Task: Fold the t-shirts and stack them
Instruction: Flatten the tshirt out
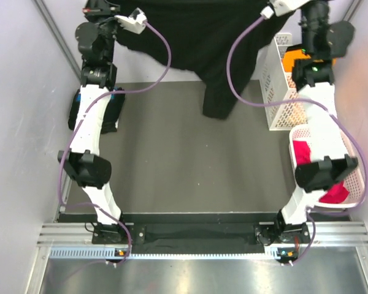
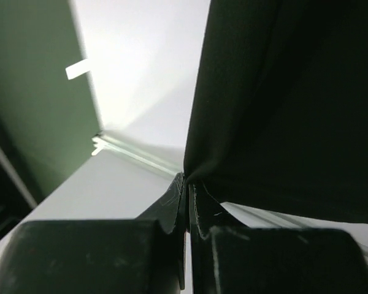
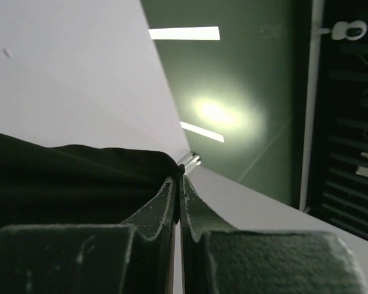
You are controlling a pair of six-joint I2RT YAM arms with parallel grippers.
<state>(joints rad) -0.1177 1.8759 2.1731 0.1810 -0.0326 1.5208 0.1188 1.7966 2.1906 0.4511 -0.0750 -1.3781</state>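
At the far end of the bench, a black t-shirt is held aloft between both arms, probably so it can be spread flat before folding. Left fingers are pinched tight on one bit of its edge, right fingers likewise on another. The long axis is stretched left to right along the held edge; the body hangs downward, one fold trailing onto the bench near centre. No print is seen

At the right of the dark table, a tall white basket holds an orange thing, and a low white basket holds red cloth.
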